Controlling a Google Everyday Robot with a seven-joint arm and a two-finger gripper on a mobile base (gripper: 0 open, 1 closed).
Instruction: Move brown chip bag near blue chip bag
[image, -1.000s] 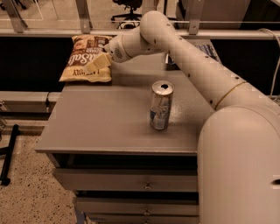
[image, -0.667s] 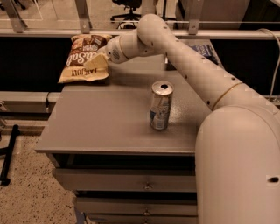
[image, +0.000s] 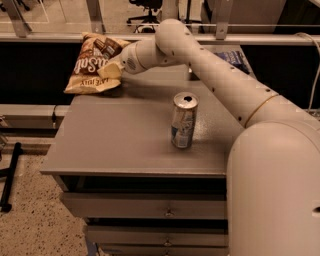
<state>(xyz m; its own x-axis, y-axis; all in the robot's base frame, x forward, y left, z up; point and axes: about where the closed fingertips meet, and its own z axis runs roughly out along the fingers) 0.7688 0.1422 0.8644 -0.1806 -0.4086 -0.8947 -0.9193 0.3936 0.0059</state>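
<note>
Once past the drawers at frame bottom, meet grey counter bearing opened soda can, upright right of centre. Farther back, upper left: gripper, jaws clenched on lower right corner of brown chip bag, tilted at counter's far left corner. Farthest, upper right: blue chip bag, partly behind arm, well apart.

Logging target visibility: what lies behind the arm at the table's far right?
A corner of the blue chip bag shows; the arm covers the rest. The gripper is at the brown chip bag, far left.
</note>
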